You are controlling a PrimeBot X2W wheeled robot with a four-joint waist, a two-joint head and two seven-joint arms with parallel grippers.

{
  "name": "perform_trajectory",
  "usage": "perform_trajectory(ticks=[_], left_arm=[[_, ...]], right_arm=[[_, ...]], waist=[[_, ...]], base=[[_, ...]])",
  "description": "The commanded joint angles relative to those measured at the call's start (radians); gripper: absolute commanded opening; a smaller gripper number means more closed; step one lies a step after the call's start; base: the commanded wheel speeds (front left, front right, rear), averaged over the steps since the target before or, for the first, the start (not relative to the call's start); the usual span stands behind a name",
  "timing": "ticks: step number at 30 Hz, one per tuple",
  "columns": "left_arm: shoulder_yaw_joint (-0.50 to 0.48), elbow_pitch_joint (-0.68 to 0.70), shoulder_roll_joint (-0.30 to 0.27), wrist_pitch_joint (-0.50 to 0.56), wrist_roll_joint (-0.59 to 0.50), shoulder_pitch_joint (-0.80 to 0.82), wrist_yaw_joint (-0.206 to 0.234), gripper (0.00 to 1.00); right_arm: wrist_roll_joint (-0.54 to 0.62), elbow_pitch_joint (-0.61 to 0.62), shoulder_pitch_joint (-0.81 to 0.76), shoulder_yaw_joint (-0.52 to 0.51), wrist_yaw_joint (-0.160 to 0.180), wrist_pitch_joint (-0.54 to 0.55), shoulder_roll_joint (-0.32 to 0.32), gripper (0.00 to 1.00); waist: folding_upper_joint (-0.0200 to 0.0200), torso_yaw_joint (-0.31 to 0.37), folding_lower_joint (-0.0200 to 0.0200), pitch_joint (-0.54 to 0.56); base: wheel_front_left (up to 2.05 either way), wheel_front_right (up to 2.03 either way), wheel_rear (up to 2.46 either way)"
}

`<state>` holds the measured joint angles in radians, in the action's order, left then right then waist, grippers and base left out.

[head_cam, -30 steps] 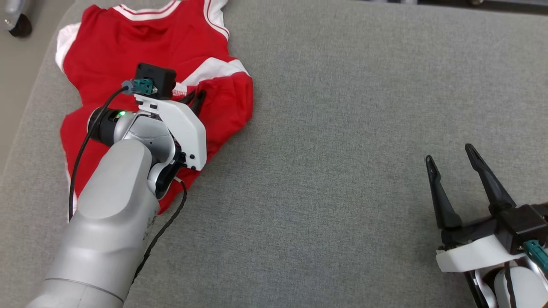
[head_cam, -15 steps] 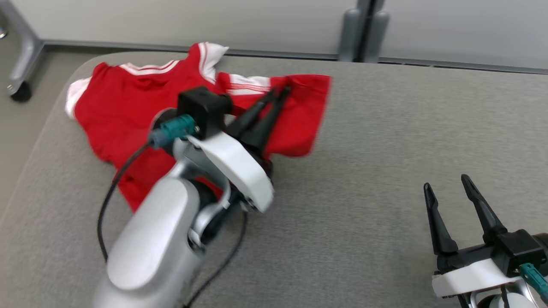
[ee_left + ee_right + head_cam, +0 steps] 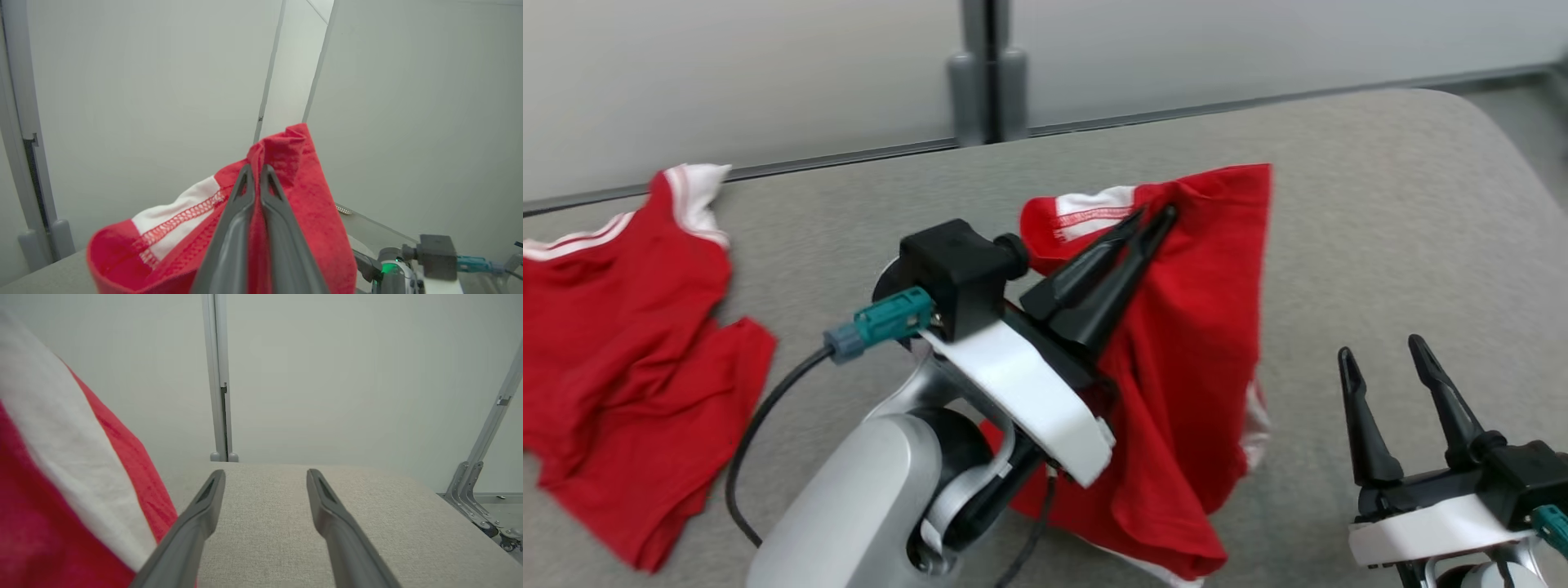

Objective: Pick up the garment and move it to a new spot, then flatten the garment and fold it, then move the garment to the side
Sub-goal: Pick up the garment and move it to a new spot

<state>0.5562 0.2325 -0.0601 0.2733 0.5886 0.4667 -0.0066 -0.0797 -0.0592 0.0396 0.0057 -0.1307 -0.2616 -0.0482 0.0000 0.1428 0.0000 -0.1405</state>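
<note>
The red cloth garment with a white stitched band (image 3: 1192, 343) hangs in a long drape above the middle of the grey fabric-covered counter (image 3: 1380, 204), pinched at its top edge between the clenched fingers of the left end effector (image 3: 1156, 214). The left wrist view shows the fold of red fabric caught tight between the two dark fingers. Whether the garment's lowest hem is clear of the counter or brushes it cannot be told.

A second ago the garment lay crumpled on the counter with the left end effector pressed down into it. Half a second ago its corner was coming up. It is now raised and pulled away, and bare counter separates it from a second red piece with white-striped trim (image 3: 621, 343), which lies at the counter's left end. The head camera has also swung during that second, so much of the apparent shift belongs to the view.

The pick-up appears done and the carry to a new spot is under way; flattening, folding and setting aside remain. The right end effector (image 3: 1379, 346) sits at the counter's near right edge as before, with its fingers spread and nothing between them.
</note>
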Motion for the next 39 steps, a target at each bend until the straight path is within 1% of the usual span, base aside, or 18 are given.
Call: perform_trajectory(ticks=[1,3,5,7,11,12,13,14,15,18,20,22,24,29,33,35,39], left_arm=[[-0.007,-0.010,-0.010,-0.001,-0.002,0.001,0.004,0.00],[-0.036,-0.086,-0.014,-0.019,0.008,-0.012,0.018,0.00],[-0.064,-0.191,-0.033,-0.045,0.001,-0.018,0.026,0.00],[-0.091,-0.317,-0.037,-0.072,0.023,-0.033,0.023,0.00],[-0.121,-0.563,-0.074,-0.176,-0.015,-0.037,0.016,0.00],[-0.128,-0.613,-0.075,-0.214,-0.021,-0.039,0.019,0.15],[-0.131,-0.657,-0.072,-0.245,-0.025,-0.041,0.014,0.39],[-0.133,-0.693,-0.065,-0.280,-0.025,-0.043,0.007,0.76],[-0.136,-0.718,-0.060,-0.314,-0.023,-0.043,-0.001,1.00],[-0.143,-0.759,-0.048,-0.423,-0.018,-0.058,-0.027,1.00],[-0.148,-0.745,-0.038,-0.491,-0.020,-0.079,-0.037,1.00],[-0.164,-0.703,-0.033,-0.526,-0.032,-0.119,-0.033,1.00],[-0.197,-0.639,-0.028,-0.537,-0.052,-0.193,-0.018,1.00],[-0.281,-0.440,-0.033,-0.538,-0.184,-0.418,0.017,1.00],[-0.377,-0.345,-0.025,-0.538,-0.276,-0.564,0.045,1.00],[-0.426,-0.313,-0.017,-0.538,-0.307,-0.624,0.043,1.00],[-0.504,-0.275,-0.003,-0.538,-0.340,-0.701,0.024,1.00]], right_arm=[[-0.006,0.002,0.006,-0.005,0.000,-0.005,-0.005,1.00],[-0.019,0.001,0.004,-0.008,0.000,-0.005,-0.004,1.00],[-0.030,-0.001,0.000,-0.010,0.000,-0.005,-0.004,1.00],[-0.039,-0.003,-0.003,-0.014,0.000,-0.005,-0.004,1.00],[-0.049,-0.002,-0.004,-0.013,0.000,-0.005,-0.004,1.00],[-0.049,-0.002,-0.004,-0.013,0.000,-0.005,-0.004,1.00],[-0.049,-0.002,-0.005,-0.017,0.000,-0.005,-0.004,1.00],[-0.047,-0.002,-0.006,-0.022,0.000,-0.005,-0.004,1.00],[-0.042,-0.001,-0.006,-0.026,0.000,-0.005,-0.004,1.00],[-0.022,0.007,-0.011,-0.034,0.000,-0.005,-0.004,1.00],[-0.005,0.013,-0.018,-0.042,0.000,-0.005,-0.004,1.00],[0.013,0.023,-0.028,-0.053,0.000,-0.005,-0.005,1.00],[0.030,0.031,-0.045,-0.060,0.000,-0.005,-0.005,1.00],[0.067,0.051,-0.090,-0.079,0.000,-0.005,-0.004,1.00],[0.080,0.045,-0.126,-0.088,0.000,-0.005,-0.005,1.00],[0.079,0.039,-0.141,-0.097,0.000,-0.005,-0.005,1.00],[0.078,0.018,-0.177,-0.089,0.000,-0.005,-0.004,1.00]], waist=[[0.0000,0.080,0.0000,-0.016],[0.0000,0.116,0.0000,-0.026],[0.0000,0.146,0.0000,-0.035],[0.0000,0.168,0.0000,-0.043],[0.0000,0.190,0.0000,-0.052],[0.0000,0.191,0.0000,-0.053],[0.0000,0.189,0.0000,-0.052],[0.0000,0.184,0.0000,-0.050],[0.0000,0.177,0.0000,-0.047],[0.0000,0.145,0.0000,-0.033],[0.0000,0.119,0.0000,-0.017],[0.0000,0.089,0.0000,0.005],[0.0000,0.063,0.0000,0.042],[0.0000,-0.008,0.0000,0.112],[0.0000,-0.053,0.0000,0.154],[0.0000,-0.074,0.0000,0.170],[0.0000,-0.103,0.0000,0.194]], base=[[0.00,0.00,0.00],[0.00,0.00,0.00],[0.00,0.00,0.00],[0.00,0.00,0.00],[0.00,0.00,0.00],[0.00,0.00,0.00],[0.00,0.00,0.00],[0.00,0.00,0.00],[0.00,0.00,0.00],[0.00,0.00,0.00],[0.00,0.00,0.00],[0.00,0.00,0.00],[0.00,0.00,0.00],[0.00,0.00,0.00],[0.00,0.00,0.00],[0.00,0.00,0.00],[0.00,0.00,0.00]])
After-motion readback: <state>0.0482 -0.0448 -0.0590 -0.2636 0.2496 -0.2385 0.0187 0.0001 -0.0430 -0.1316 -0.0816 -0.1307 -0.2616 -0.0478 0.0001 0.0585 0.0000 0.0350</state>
